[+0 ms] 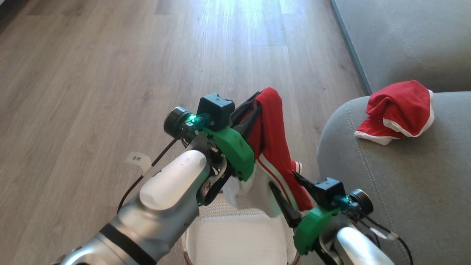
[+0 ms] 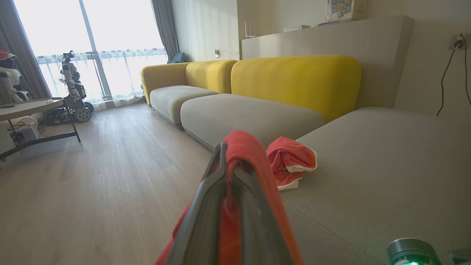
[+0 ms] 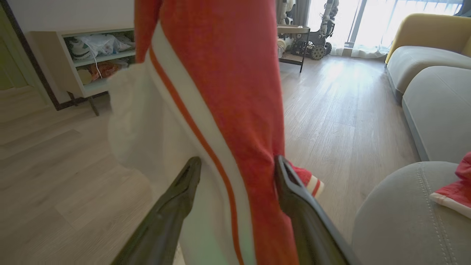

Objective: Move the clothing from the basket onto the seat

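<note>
A red garment with white stripes (image 1: 270, 147) hangs from my left gripper (image 1: 254, 106), which is shut on its top fold above the basket (image 1: 235, 235). In the left wrist view the fingers (image 2: 217, 176) pinch the red cloth (image 2: 246, 154). My right gripper (image 1: 289, 187) is open lower down, one finger on each side of the hanging garment (image 3: 220, 110); its fingers (image 3: 187, 184) stand apart. A second red garment with white trim (image 1: 399, 110) lies crumpled on the grey-green seat (image 1: 386, 191), and appears again in both wrist views (image 2: 290, 162) (image 3: 454, 193).
Wooden floor (image 1: 110, 73) stretches to the left and ahead. A yellow-backed sofa (image 2: 294, 81) runs along the wall. A round table (image 2: 29, 106) and another robot (image 2: 71, 88) stand by the window. A low shelf (image 3: 84, 59) is off to one side. A paper tag (image 1: 138, 161) hangs on my left arm's cable.
</note>
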Robot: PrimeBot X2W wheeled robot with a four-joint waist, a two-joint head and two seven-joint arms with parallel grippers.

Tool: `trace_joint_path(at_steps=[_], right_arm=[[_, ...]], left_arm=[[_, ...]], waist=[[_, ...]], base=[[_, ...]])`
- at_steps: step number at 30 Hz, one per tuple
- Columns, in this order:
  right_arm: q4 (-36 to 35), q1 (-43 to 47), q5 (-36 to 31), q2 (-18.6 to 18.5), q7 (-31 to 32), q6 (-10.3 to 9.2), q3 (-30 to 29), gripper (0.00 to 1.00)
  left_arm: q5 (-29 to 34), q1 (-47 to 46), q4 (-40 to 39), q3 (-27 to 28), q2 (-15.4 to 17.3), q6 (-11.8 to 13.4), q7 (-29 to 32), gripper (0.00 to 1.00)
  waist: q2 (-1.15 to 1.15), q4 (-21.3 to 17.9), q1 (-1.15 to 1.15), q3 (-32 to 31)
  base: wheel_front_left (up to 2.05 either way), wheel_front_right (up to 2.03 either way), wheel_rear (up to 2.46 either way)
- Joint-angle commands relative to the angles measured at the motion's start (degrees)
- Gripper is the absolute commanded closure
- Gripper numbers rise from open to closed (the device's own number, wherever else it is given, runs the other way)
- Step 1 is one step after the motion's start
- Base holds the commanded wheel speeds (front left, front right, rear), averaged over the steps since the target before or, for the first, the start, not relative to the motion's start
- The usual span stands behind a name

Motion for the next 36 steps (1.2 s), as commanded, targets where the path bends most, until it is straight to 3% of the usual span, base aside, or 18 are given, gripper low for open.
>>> trace_joint_path(at_steps=[1,14,15,17,20,28,29,31,33,34,36], right_arm=[[-1.0,-3.8,0.5,0.0,-0.4,-0.02,1.2,0.0],[6.4,-12.2,3.9,0.0,-0.4,-0.02,9.8,0.0],[6.6,-12.5,4.4,0.1,-0.4,-0.02,10.3,0.04],[6.5,-13.1,5.3,0.1,-0.4,-0.02,11.2,0.55],[6.1,-13.5,6.5,0.1,-0.4,-0.02,11.9,1.0],[4.2,-12.9,7.1,-0.3,-0.4,-0.02,9.7,1.0],[3.8,-12.9,6.9,-0.6,-0.4,-0.02,9.2,1.0],[3.0,-12.7,6.7,-1.1,-0.4,-0.02,8.1,1.0],[1.9,-12.5,6.5,-1.7,-0.4,-0.02,6.6,1.0],[1.4,-12.3,6.3,-2.1,-0.4,-0.02,5.9,1.0],[0.4,-12.1,5.8,-2.8,-0.4,-0.02,4.6,1.0]], left_arm=[[0.6,-4.4,-2.2,1.8,1.1,0.4,0.1,1.0],[0.4,-3.9,-6.0,0.8,1.4,1.1,0.9,1.0],[0.3,-3.8,-6.0,0.8,1.4,1.1,0.9,1.0],[0.0,-3.6,-6.0,0.9,1.6,1.3,0.9,1.0],[-0.3,-2.9,-5.7,1.0,2.0,1.7,1.2,1.0],[-2.2,0.6,-3.7,2.3,3.2,2.4,-0.9,1.0],[-2.3,1.0,-3.4,2.4,3.3,2.5,-1.3,0.9],[-2.6,1.9,-2.7,2.5,3.5,2.6,-2.2,0.6],[-2.8,2.8,-1.9,2.5,3.7,2.5,-2.9,0.11],[-2.9,3.2,-1.6,2.5,3.7,2.4,-3.3,0.0],[-3.1,4.0,-0.9,2.4,3.7,2.3,-4.0,0.0]], waist=[[0.0,0.3,0.01,0.0],[0.0,2.8,0.01,0.8],[0.0,2.9,0.01,0.9],[0.0,3.1,0.01,1.0],[0.0,3.2,0.01,1.1],[0.0,2.0,0.01,1.6],[0.0,1.7,0.01,1.6],[0.0,1.0,0.01,1.8],[0.0,0.1,0.01,1.9],[0.0,-0.4,0.01,1.9],[0.0,-1.5,0.01,2.0]], base=[[0.0,0.0,0.0],[0.0,0.0,0.0],[0.0,0.0,0.0],[0.0,0.0,0.0],[0.0,0.0,0.0],[0.0,0.0,0.0],[0.0,0.0,0.0],[0.0,0.0,0.0],[0.0,0.0,0.0],[0.0,0.0,0.0],[0.0,0.0,0.0]])
